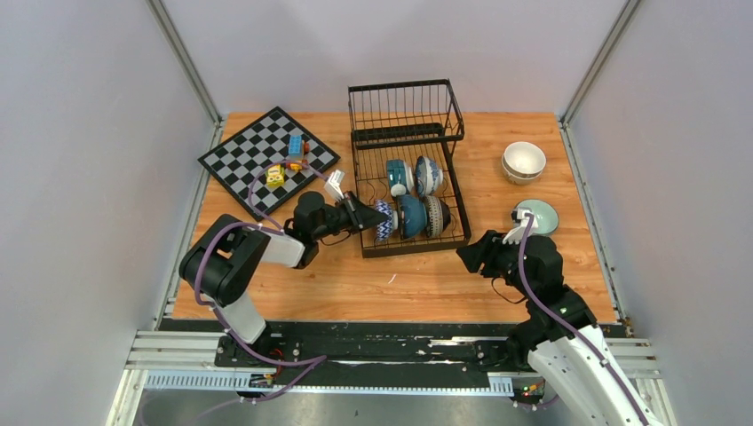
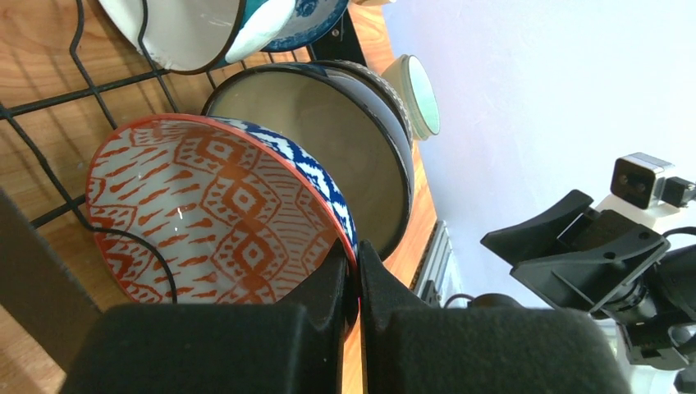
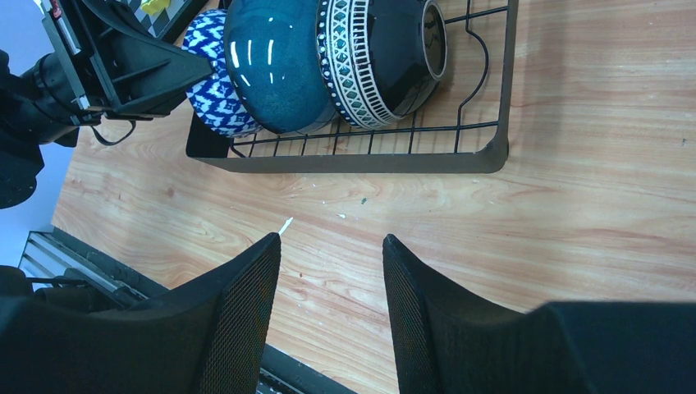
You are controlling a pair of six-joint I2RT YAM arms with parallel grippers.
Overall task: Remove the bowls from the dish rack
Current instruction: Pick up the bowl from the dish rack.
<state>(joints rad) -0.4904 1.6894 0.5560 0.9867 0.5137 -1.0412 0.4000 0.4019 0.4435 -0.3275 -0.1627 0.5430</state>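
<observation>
The black wire dish rack (image 1: 414, 249) stands mid-table with several bowls on edge in it. My left gripper (image 1: 366, 216) reaches in from the left and is shut on the rim of the front-left bowl (image 1: 384, 220). The left wrist view shows that bowl (image 2: 222, 209) with an orange-red pattern inside and blue-white outside, its rim pinched in my left gripper (image 2: 358, 258). Behind it leans a dark teal bowl (image 2: 328, 156). My right gripper (image 3: 330, 238) hangs open over bare wood, in front of the dish rack's (image 3: 345, 162) corner, holding nothing.
Two stacked cream bowls (image 1: 524, 161) and a mint green bowl (image 1: 537, 216) sit on the table to the right of the rack. A chessboard (image 1: 233, 164) with toy blocks (image 1: 284, 164) lies at the back left. Walls close in the table on three sides.
</observation>
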